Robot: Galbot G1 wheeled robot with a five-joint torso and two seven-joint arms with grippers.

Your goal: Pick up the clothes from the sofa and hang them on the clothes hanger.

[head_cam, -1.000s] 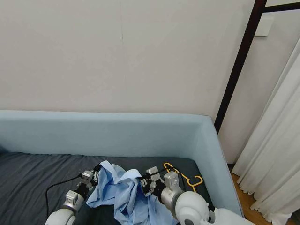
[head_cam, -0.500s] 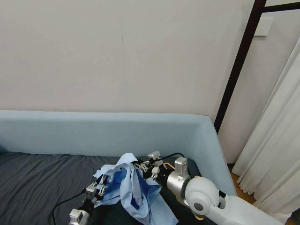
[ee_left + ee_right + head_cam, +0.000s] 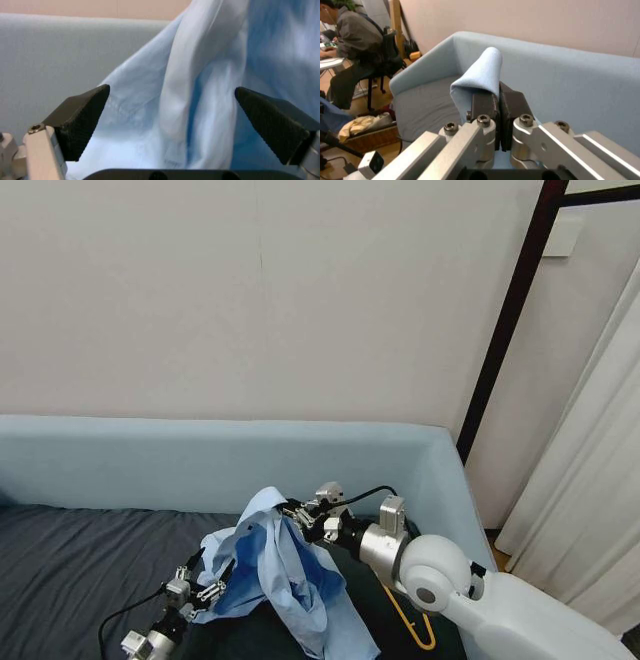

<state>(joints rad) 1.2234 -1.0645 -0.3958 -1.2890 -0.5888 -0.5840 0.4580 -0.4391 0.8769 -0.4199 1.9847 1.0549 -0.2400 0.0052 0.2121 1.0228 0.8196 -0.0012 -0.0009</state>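
The shirt [image 3: 482, 71] is clamped by the right gripper [image 3: 497, 101], mid-frame in its wrist view; the left gripper [image 3: 172, 101] is shown spread wide.

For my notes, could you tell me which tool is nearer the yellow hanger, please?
Right. The right tool, shut on the blue shirt, lies toward the yellow hanger; the left tool, open, is at the shirt's left side.
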